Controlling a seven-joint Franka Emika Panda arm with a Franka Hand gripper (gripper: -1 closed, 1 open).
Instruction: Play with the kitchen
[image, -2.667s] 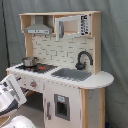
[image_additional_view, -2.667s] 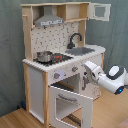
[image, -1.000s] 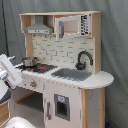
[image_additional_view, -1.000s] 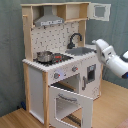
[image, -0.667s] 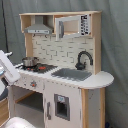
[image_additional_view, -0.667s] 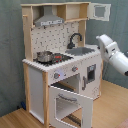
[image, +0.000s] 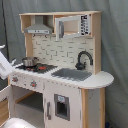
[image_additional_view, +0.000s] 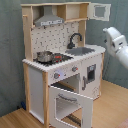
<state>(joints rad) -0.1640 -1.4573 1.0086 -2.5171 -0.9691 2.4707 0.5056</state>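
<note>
The kitchen (image: 60, 75) of pale wood and white panels stands in the middle of both exterior views, with a grey hood (image: 39, 27), a black faucet (image: 84, 59), a sink (image: 72, 75) and a steel pot (image: 30, 61) on the stove. In the second exterior view the kitchen (image_additional_view: 60, 65) has its oven door (image_additional_view: 72, 102) hanging open and the upper cabinet door (image_additional_view: 100, 11) swung out. My gripper (image_additional_view: 111, 36) is at the second exterior view's right, level with the sink and apart from the counter. Only a white piece of the arm (image: 4, 65) shows at the first exterior view's left edge.
Grey curtains hang behind the kitchen in both exterior views. The floor (image_additional_view: 15, 117) is wooden. Two knobs (image_additional_view: 56, 76) sit on the front panel below the stove. A white rounded shape (image: 17, 123) lies at the first exterior view's bottom left.
The arm has lifted from the kitchen's front near the knobs and pulled back toward the second exterior view's right. The oven door stays open.
</note>
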